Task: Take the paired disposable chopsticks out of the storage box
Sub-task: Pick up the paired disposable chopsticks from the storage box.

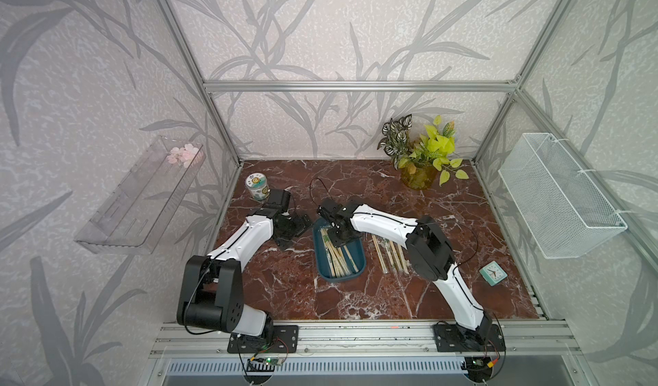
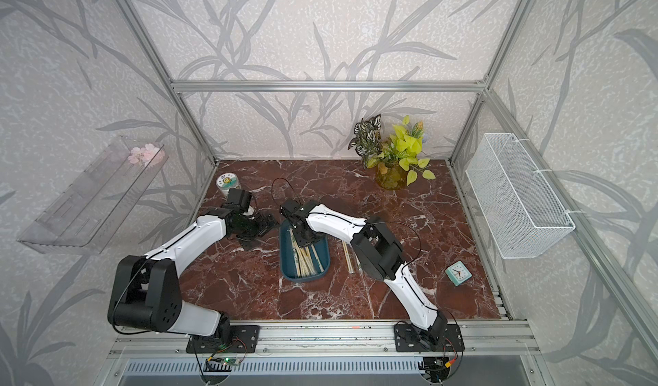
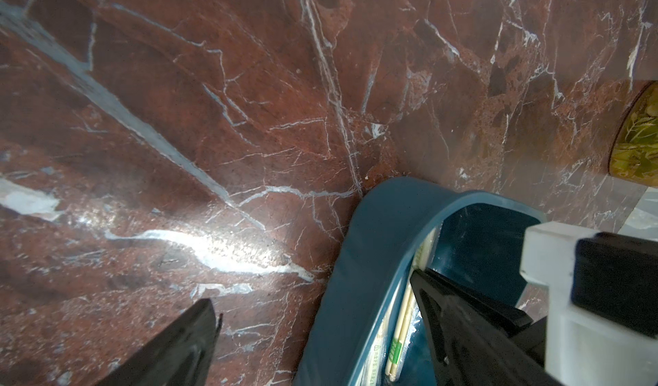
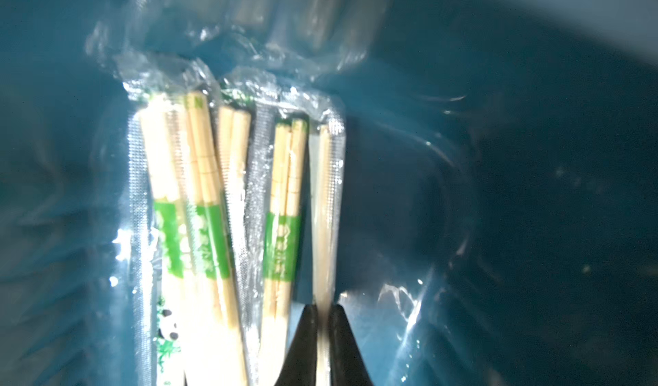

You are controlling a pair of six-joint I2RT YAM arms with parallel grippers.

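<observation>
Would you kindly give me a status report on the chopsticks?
Right pincer shut on one wrapped chopstick pair, low in the storage box. Left pincer open, above the table just left of the box. Other pairs crowd alongside; loose pairs lie on the table.

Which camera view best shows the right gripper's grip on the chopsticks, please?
The right wrist view: the right gripper is shut on one chopstick pair in the storage box. Both top views show only its back over the box; the left wrist view shows the box's corner, not the grip.
</observation>
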